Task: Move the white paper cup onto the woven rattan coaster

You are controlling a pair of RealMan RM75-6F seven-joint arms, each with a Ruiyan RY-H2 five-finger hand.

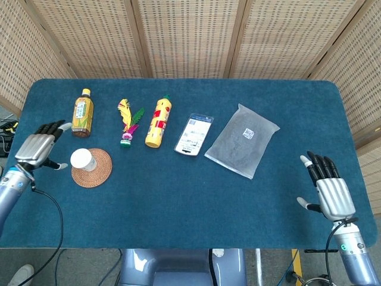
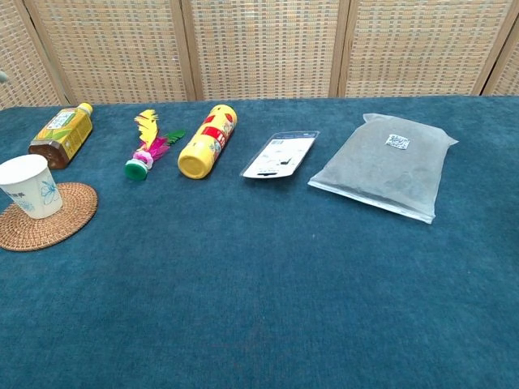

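Both hands are empty with fingers spread: the left hand (image 1: 38, 149) hovers just left of the cup (image 1: 81, 159), apart from it, and the right hand (image 1: 329, 192) waits well off at the near right of the counter (image 1: 190, 202). The cup stands upright on the coaster (image 1: 95, 171), towards its left edge. Judged from this, the task looks done; only clearing the arm remains

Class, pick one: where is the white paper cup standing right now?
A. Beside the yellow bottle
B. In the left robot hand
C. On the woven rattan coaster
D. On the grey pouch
C: the white paper cup stands upright on the woven rattan coaster, and the left robot hand is open beside it, not touching.
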